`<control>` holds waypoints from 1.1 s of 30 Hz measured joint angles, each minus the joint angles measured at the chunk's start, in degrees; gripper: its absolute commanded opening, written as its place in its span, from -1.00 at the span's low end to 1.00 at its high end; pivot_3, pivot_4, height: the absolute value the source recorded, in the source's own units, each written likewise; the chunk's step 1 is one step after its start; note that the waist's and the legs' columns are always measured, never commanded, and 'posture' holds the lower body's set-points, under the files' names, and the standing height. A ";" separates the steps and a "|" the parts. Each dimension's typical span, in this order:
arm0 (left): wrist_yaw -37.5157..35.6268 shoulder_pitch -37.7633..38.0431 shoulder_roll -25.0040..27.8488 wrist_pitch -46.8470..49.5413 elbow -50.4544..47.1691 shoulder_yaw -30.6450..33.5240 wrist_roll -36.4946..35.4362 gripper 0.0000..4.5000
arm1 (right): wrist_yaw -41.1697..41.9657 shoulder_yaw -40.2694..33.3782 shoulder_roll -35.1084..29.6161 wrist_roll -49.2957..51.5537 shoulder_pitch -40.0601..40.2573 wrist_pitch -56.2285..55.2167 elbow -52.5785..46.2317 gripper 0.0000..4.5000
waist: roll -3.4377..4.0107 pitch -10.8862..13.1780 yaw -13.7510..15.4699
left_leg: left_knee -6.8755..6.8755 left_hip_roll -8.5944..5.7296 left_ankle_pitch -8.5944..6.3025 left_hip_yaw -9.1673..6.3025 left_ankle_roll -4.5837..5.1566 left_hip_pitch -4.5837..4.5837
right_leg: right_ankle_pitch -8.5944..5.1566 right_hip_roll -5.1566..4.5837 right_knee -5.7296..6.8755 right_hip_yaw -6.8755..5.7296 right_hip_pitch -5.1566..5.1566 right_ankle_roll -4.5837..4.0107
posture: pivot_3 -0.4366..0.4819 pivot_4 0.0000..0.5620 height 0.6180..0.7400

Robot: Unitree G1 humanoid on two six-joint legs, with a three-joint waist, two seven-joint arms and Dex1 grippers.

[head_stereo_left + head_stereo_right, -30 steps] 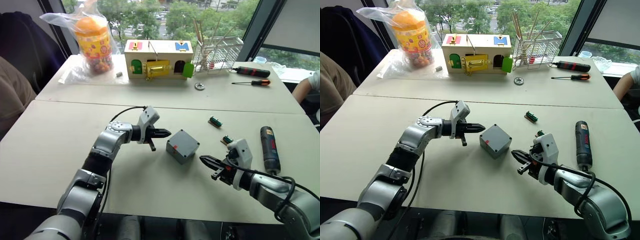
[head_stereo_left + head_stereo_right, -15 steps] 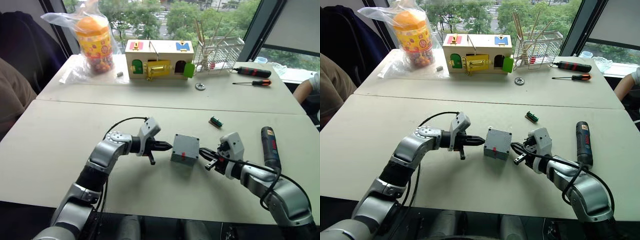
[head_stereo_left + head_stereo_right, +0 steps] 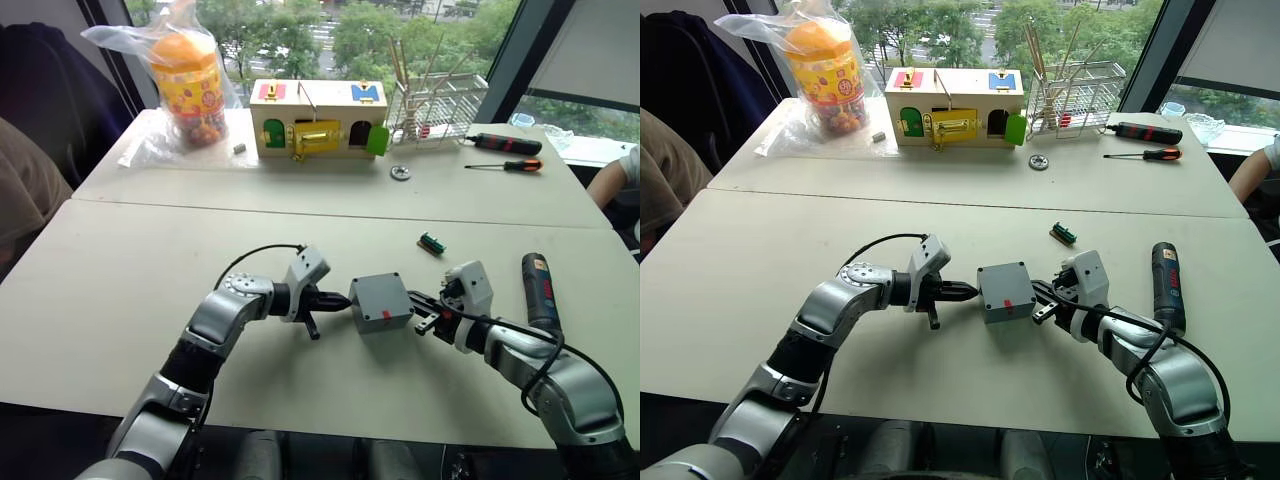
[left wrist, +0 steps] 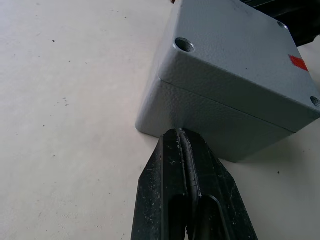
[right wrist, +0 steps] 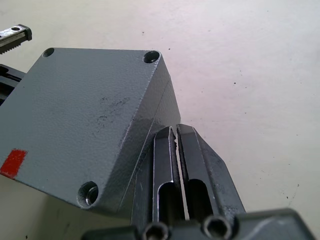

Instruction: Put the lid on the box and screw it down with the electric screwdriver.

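- Window-side workspace: two pale tabletops (image 3: pixel 120 290) pushed together, trees behind the glass. At the far edge, toward 12 o'clock, sit a wooden box with coloured doors (image 3: pixel 318 122), a bagged orange jar (image 3: pixel 186 88) and a wire rack (image 3: pixel 437 108).
- The box (image 3: pixel 381 302) sits near the middle of the near tabletop with the lid (image 4: pixel 240 65) already seated on it; a seam line and open corner screw holes show in the wrist views.
- Change over the last second: both arms have closed in. Left gripper (image 3: pixel 338 298) now has its tip at the box's 9 o'clock side; right gripper (image 3: pixel 425 305) is against the 3 o'clock side.
- Fingers on both are pressed together, holding nothing; they act as pushers.
- The box has turned from a diagonal pose to roughly square-on, red mark (image 3: pixel 386 316) toward the robot, and has shifted slightly.
- Judgement: this is alignment and bracing, not fastening.
- Electric screwdriver (image 3: pixel 536 290) lies untouched at 3 o'clock, beyond the right arm. Screwing is not yet begun.
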 measured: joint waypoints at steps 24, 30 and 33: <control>0.81 -2.55 8.18 2.23 -7.18 8.57 -4.58 -1.00 | 2.43 -14.51 -3.55 3.50 4.44 1.97 -4.22 -0.97 | 0.06 0.07 0.16 | -0.01 0.09 0.00 -0.02 0.00 0.00 | 0.00 -0.06 -0.01 -0.01 0.04 0.00 | -0.05 -0.47 0.47; -3.52 -7.77 9.62 4.48 -13.81 5.35 -8.16 -1.00 | 3.72 -17.28 -5.63 2.09 5.42 -0.08 -1.35 -0.74 | 0.05 0.09 0.05 | -0.01 -0.07 0.00 0.02 0.00 0.01 | 0.00 -0.11 -0.05 0.00 0.07 0.00 | -0.05 -0.47 0.47; -5.77 -10.96 11.24 3.75 -15.46 -1.14 -5.98 -1.00 | 4.44 -17.23 -6.77 -0.81 5.34 -2.53 3.65 -0.16 | 0.07 0.11 0.00 | -0.01 -0.11 0.00 0.02 0.00 0.04 | 0.00 -0.03 -0.05 0.02 0.07 0.00 | -0.05 -0.47 0.47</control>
